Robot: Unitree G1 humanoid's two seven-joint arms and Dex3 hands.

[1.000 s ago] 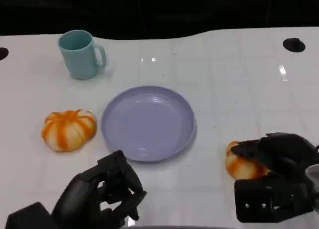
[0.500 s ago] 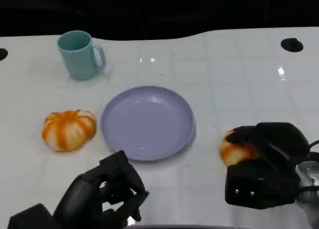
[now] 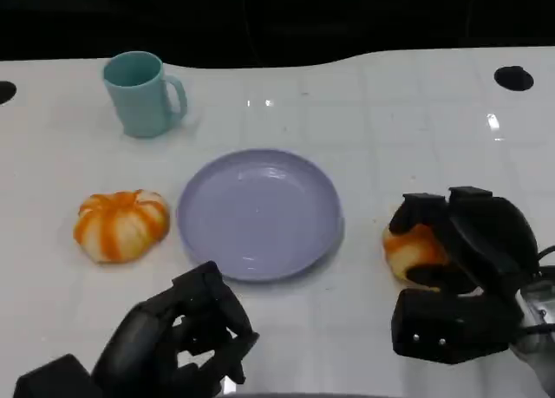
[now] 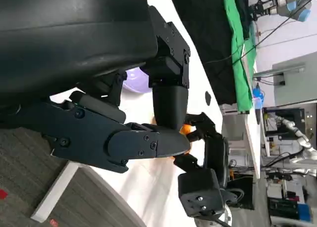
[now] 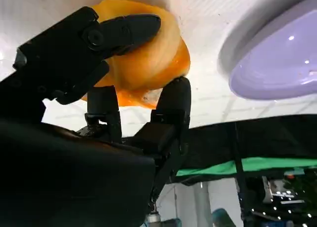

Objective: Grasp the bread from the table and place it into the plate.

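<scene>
My right hand (image 3: 464, 242) grips the bread (image 3: 414, 252) at the lower right of the frame, fingers wrapped over its top, so I see only its left part; the wrist camera shows fingers (image 5: 124, 31) on both sides of it. My left hand (image 3: 186, 337) at the lower left is curled in and holds nothing, its lower part cut off by the frame edge. The table (image 3: 390, 120) leaves open white room between bread and plate (image 3: 258, 212). A second bread (image 3: 120, 225) lies left of the plate, a cup (image 3: 141, 94) at upper left.

White table (image 3: 390, 112), teal mug (image 3: 141, 94), lavender plate (image 3: 258, 212), two breads (image 3: 120, 225).
</scene>
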